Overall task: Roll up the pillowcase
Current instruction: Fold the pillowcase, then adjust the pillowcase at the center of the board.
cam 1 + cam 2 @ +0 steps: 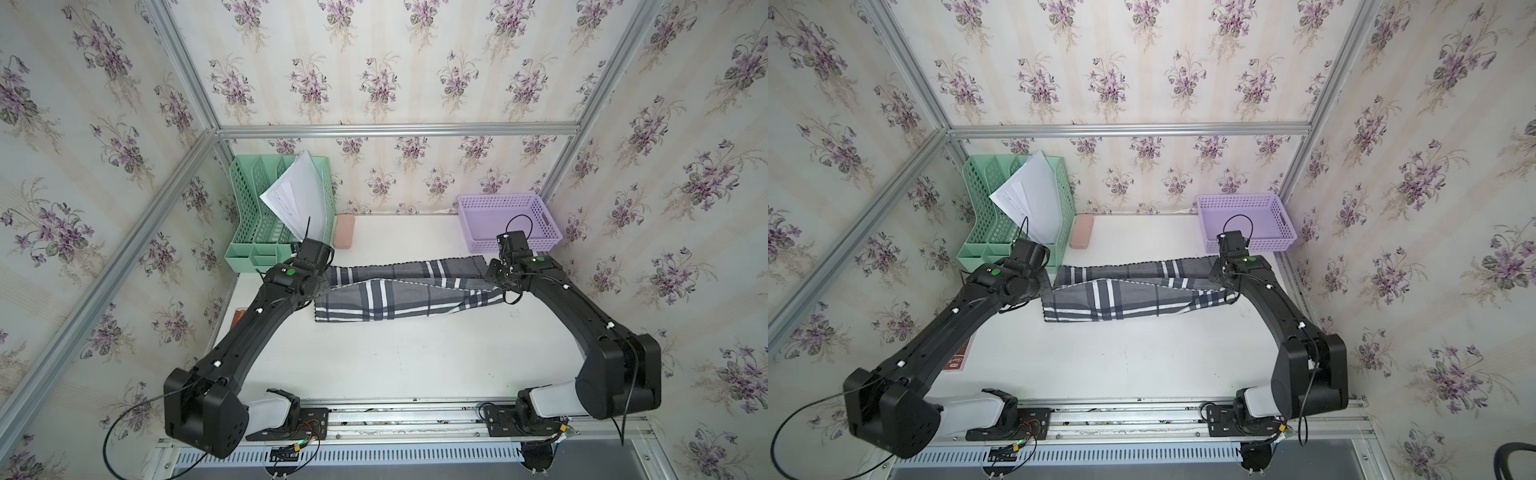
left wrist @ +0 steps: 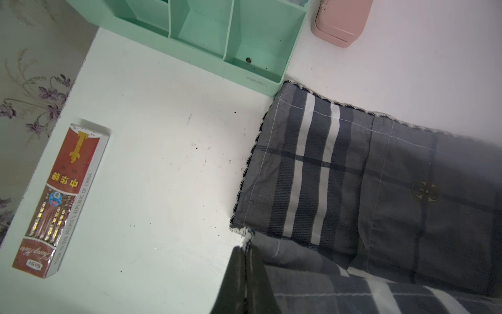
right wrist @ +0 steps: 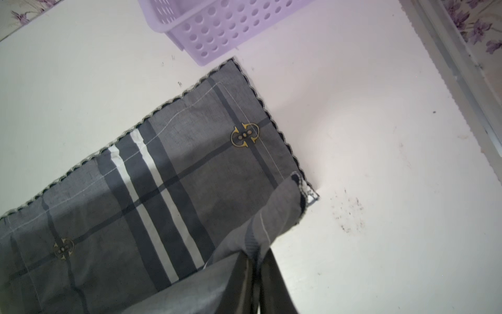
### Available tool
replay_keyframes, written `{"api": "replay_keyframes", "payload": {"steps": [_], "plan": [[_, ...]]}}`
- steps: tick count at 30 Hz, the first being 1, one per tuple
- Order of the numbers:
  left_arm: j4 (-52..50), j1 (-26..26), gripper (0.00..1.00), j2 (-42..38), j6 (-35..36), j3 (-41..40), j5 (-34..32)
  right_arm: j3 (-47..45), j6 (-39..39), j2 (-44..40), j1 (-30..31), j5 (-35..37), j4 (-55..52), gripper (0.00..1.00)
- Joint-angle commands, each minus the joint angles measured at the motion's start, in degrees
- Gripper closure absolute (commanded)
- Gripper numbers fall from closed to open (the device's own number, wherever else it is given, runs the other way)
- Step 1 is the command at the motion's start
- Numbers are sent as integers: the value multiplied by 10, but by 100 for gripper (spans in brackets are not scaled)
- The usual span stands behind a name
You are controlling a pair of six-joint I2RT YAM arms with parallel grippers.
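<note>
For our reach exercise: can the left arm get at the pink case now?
Probably not yet: the left gripper is shut on the pillowcase corner. The pink case lies near, only flat cloth between.

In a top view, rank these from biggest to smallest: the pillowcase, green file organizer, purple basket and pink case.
Largest: pillowcase and green file organizer look about alike; the organizer stands taller, nearer the camera, so I won't rank them.
Next: purple basket.
Smallest: pink case.
</note>
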Motion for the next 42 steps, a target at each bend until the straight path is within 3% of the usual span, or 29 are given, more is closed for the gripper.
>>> {"api": "replay_keyframes", "payload": {"steps": [1, 17, 19, 20, 21, 22, 23, 24, 29, 34, 37, 40, 42], "plan": [[35, 8, 100, 36, 54, 19, -22, 17, -31, 35, -8, 0, 33, 86], [61, 27, 98, 200, 111, 88, -38, 86, -30, 172, -32, -29, 74, 82], [63, 31, 81, 222, 117, 106, -37, 109, -25, 198, -36, -37, 72, 81], [63, 33, 77, 234, 120, 119, -39, 124, -23, 211, -38, -45, 74, 73], [63, 36, 72, 248, 122, 133, -45, 140, -23, 226, -39, -51, 77, 59], [62, 38, 61, 259, 123, 146, -50, 161, -21, 241, -41, -62, 76, 49], [55, 43, 42, 274, 120, 166, -52, 190, -21, 260, -44, -83, 68, 43], [40, 50, 36, 290, 115, 192, -55, 221, -20, 276, -46, -102, 58, 41], [18, 53, 34, 282, 82, 220, -66, 283, -24, 259, -47, -127, 60, 28], [48, 42, 31, 211, 51, 105, -25, 166, -26, 173, -38, -125, 97, 31], [72, 39, 26, 181, 42, 28, -1, 73, -30, 133, -11, -98, 118, 43], [98, 38, 21, 178, 50, -23, 7, 27, -33, 129, 17, -82, 128, 59], [107, 38, 18, 193, 60, -31, 10, 16, -37, 144, 30, -73, 129, 64]]}}
